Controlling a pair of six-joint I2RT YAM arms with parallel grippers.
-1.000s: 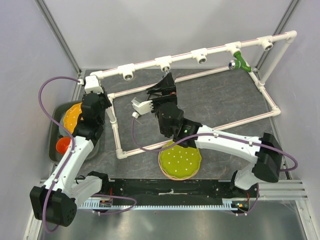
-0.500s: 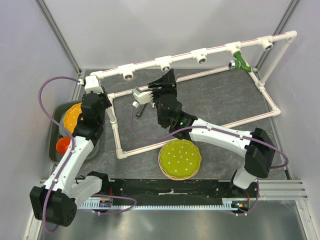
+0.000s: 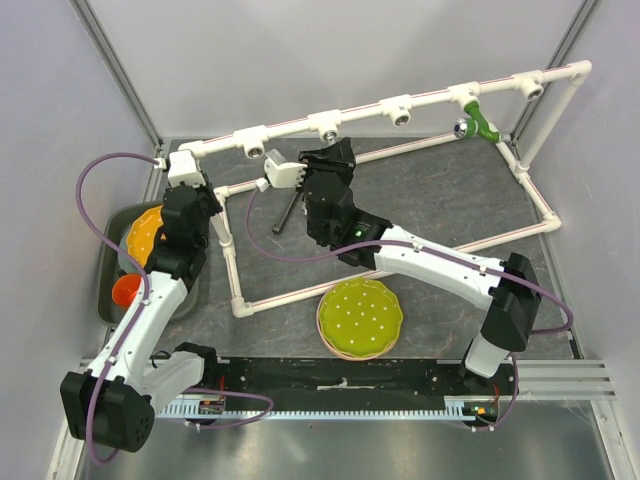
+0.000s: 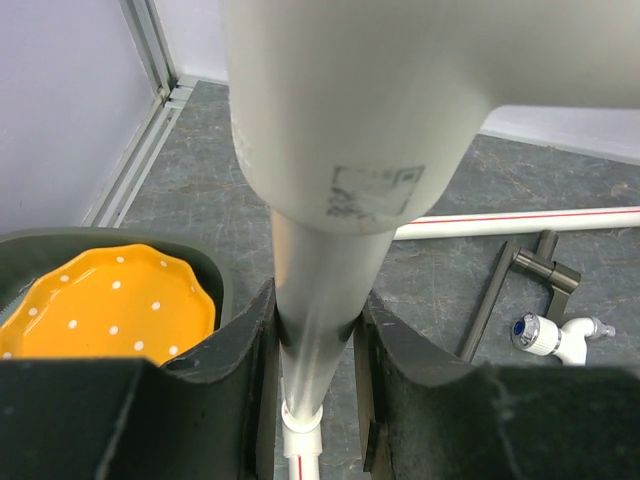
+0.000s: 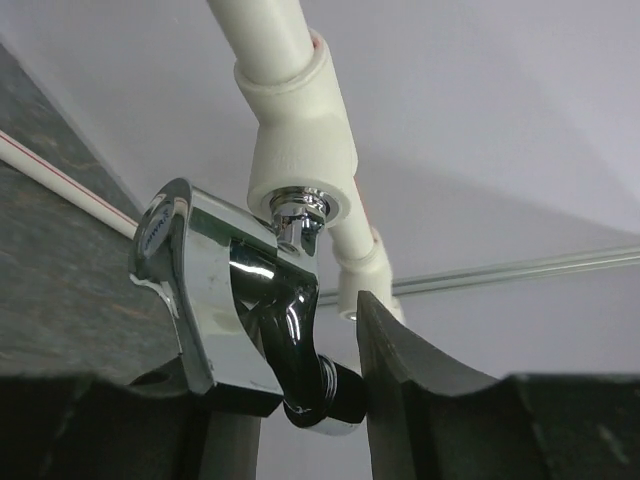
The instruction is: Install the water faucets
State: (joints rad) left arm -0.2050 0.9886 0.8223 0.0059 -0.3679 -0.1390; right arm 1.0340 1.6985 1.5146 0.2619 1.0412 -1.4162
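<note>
1. Right pincer (image 5: 285, 395): clenched on the silver faucet (image 5: 225, 300), which stands just above its fingers, threaded end at the mouth of a white tee socket (image 5: 300, 150).
2. Left pincer (image 4: 315, 365): clamped round an upright white pipe (image 4: 320, 290).
3. White faucet (image 4: 548, 336): lying on the mat, right of the left pincer, beside the black bar (image 4: 495, 295).

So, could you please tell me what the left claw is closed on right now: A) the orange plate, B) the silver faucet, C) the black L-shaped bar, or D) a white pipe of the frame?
D: the left claw is clamped on both sides of the white pipe, while the silver faucet sits in the right claw.
</note>
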